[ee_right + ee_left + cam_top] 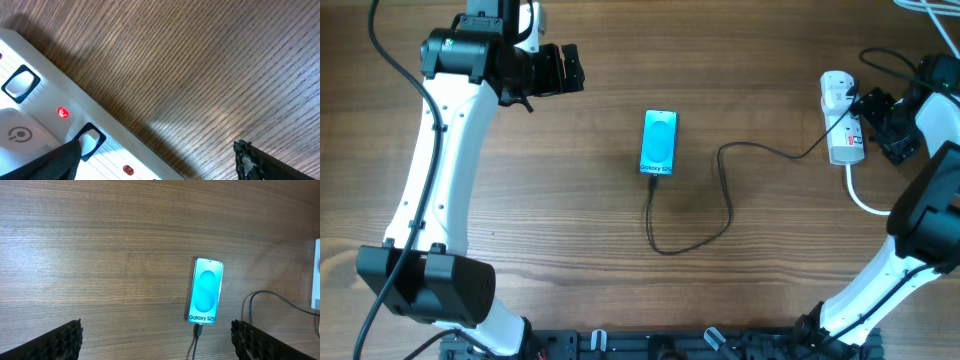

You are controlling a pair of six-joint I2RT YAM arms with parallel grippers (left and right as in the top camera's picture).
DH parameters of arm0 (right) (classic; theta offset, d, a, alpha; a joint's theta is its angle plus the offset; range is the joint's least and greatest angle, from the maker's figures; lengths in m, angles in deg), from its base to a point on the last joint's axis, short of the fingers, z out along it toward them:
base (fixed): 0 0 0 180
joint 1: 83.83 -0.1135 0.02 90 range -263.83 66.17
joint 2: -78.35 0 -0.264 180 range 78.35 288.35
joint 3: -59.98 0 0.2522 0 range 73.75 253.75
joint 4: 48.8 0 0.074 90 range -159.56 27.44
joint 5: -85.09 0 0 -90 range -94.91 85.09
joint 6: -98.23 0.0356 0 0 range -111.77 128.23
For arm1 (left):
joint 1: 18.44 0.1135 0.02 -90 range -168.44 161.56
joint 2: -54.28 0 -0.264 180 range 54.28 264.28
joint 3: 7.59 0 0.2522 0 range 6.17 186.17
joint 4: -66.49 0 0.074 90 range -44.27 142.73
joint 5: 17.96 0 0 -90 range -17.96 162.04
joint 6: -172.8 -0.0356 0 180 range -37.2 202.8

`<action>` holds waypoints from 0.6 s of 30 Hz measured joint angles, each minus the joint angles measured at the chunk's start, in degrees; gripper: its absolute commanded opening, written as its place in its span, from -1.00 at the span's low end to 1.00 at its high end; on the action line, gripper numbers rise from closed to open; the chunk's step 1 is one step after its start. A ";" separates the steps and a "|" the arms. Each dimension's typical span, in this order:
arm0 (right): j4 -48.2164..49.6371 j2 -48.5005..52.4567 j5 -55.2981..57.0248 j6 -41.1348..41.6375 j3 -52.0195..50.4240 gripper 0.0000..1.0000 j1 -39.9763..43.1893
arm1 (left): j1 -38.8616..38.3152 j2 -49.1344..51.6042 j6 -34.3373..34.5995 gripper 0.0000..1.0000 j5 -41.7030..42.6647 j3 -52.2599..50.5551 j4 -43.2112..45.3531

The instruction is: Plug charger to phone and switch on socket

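Step in hand: judged to be the second, switching on the socket. The plugging step looks done, since the charger's tip sits at the phone's bottom edge.
Phone [659, 143]: lies flat near the middle of the table [570, 220], screen up and glowing cyan, well apart from both arms.
Charger [724, 190]: thin black cable that runs from the phone's lower edge, loops toward the near side of the table, then leads right to the socket.
Socket [842, 120]: white strip at the far right of the table, with the right arm at its right edge.
Right gripper [156, 147]: fingers spread wide. One fingertip [56, 161] overlaps the strip just beside a rocker switch [89, 140].
Left gripper [156, 330]: fingers spread wide and holding nothing, raised over bare wood to the left of the phone.
Next move: calls for a short, firm press of one fingertip on the correct rocker, without pushing the strip sideways.
Hidden or unclear: a red lamp [62, 112] glows, but it cannot be told which rocker it belongs to, nor whether the fingertip touches the strip. The wrist view crops the strip. How fully the connector is seated is too small to judge.
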 measured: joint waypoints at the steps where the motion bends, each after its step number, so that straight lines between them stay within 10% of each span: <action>1: 0.00 0.00 -0.11 -0.02 0.00 0.99 0.02 | 0.00 0.00 0.00 1.00 -0.02 0.00 0.00; 18: -6.82 -0.50 -2.67 1.60 0.17 0.99 -1.77 | 0.00 0.00 0.00 1.00 0.00 0.00 0.00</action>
